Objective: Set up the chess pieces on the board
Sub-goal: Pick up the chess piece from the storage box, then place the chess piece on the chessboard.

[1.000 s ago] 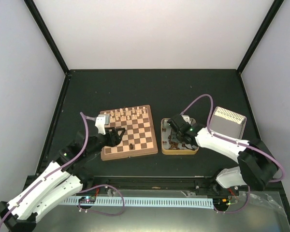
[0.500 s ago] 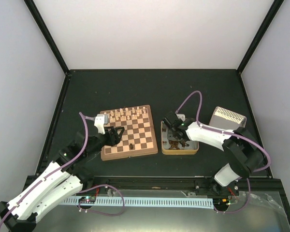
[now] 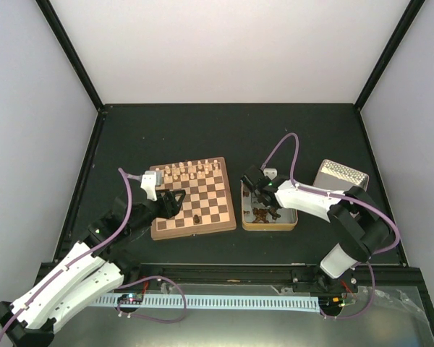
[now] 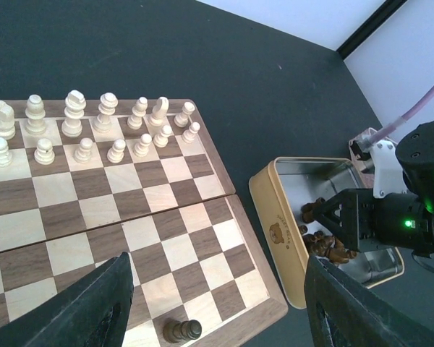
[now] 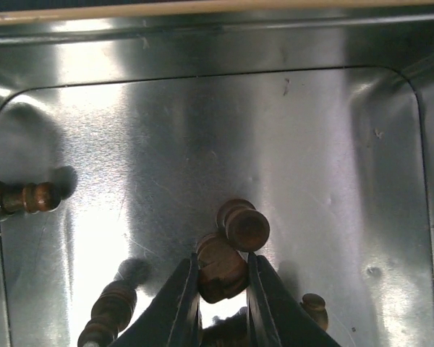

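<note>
The right tool (image 5: 223, 264) reaches down into the tin (image 3: 269, 227), because that is where the loose dark pieces (image 4: 325, 242) lie scattered on the metal floor. Its two fingers (image 5: 182, 303) are clenched on one dark piece (image 5: 217, 273), caught right between the tips. A second piece (image 5: 244, 225), its round end toward the camera, touches it just beyond the tips. Others lie off to this tool's left and low on either side of it. The narrow grip from above seems meant to lift one small piece out alone, though the touching neighbour may get nudged.

The left tool (image 4: 217, 289) hangs released, its fingers wide apart, over the near edge of the board (image 3: 192, 230). A standing piece (image 4: 182, 331), dark and upright, sits on the board just below and between those fingers, apart from both. The pale pieces (image 4: 94, 123) fill two rows on the board well ahead of this tool. Waiting there, I judge, leaves the way from tin to board free for the other arm. Most of the dark side is not yet set. Board and tin rest on the bench (image 3: 202, 137).
</note>
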